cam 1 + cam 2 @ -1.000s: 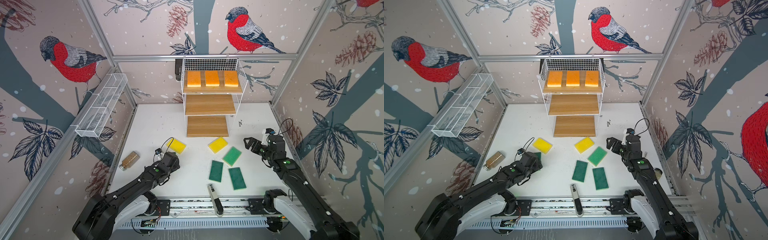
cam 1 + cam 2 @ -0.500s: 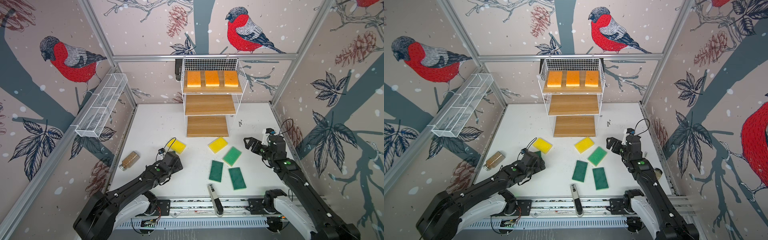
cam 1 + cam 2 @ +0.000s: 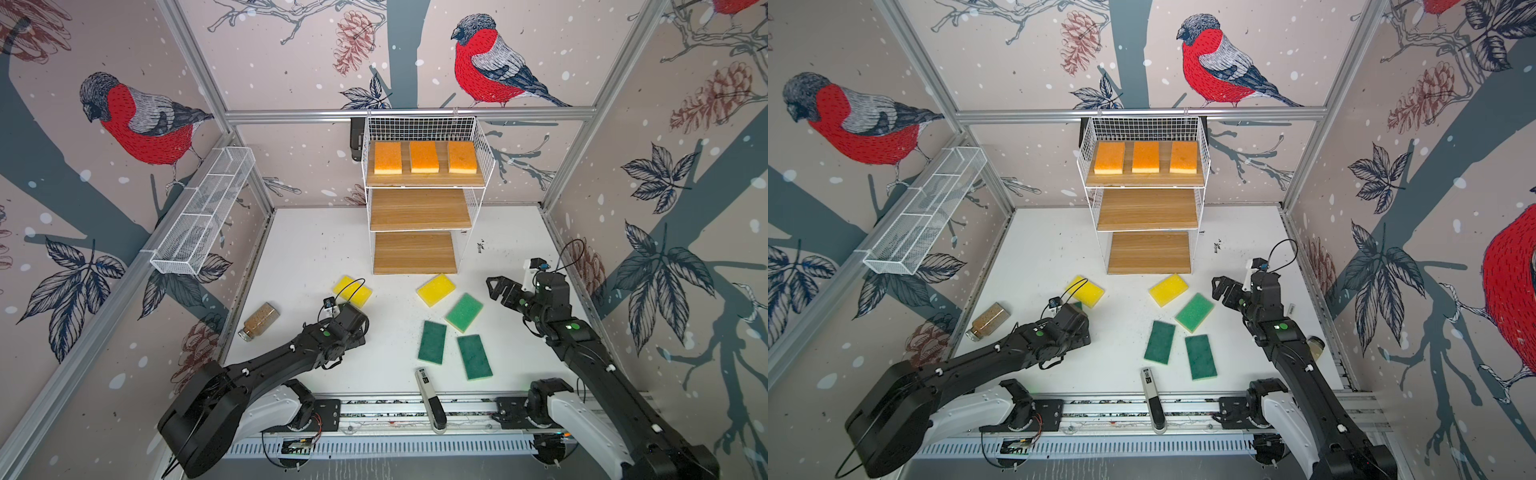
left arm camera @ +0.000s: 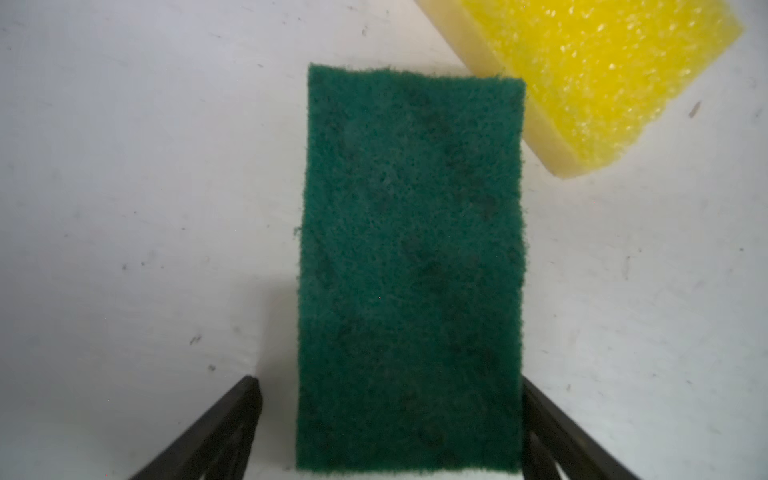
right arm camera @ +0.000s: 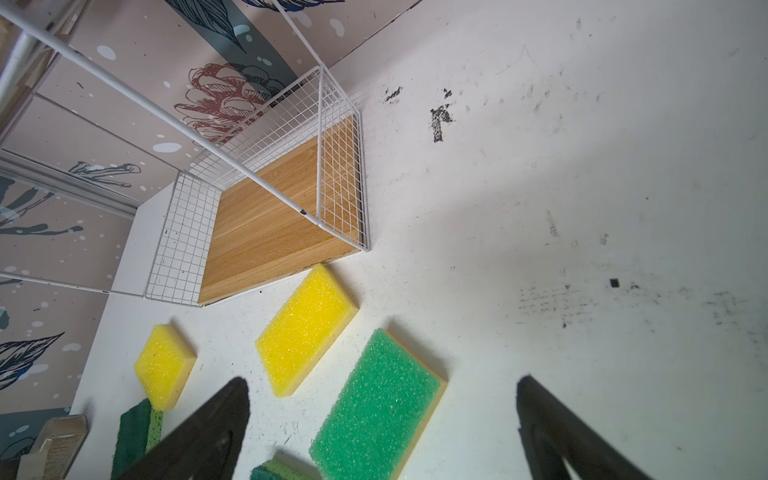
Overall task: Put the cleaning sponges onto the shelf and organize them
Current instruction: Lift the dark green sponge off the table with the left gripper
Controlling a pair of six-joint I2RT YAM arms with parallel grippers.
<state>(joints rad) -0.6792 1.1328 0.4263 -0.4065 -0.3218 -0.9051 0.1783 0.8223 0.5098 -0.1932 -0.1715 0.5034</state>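
We are seeing left claw [image 4: 387, 381] spread, straddling dark green sponge [image 4: 411, 266] lying mid-frame on worktop [image 4: 124, 166] (gap showing beside one finger); right claw [image 5: 383, 381] gaping, gripping nothing.

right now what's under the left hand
A dark green sponge lies flat on the white table between the fingers of the open left hand, beside a yellow sponge. In both top views the hand covers nearly all of it; its underside cannot be seen.
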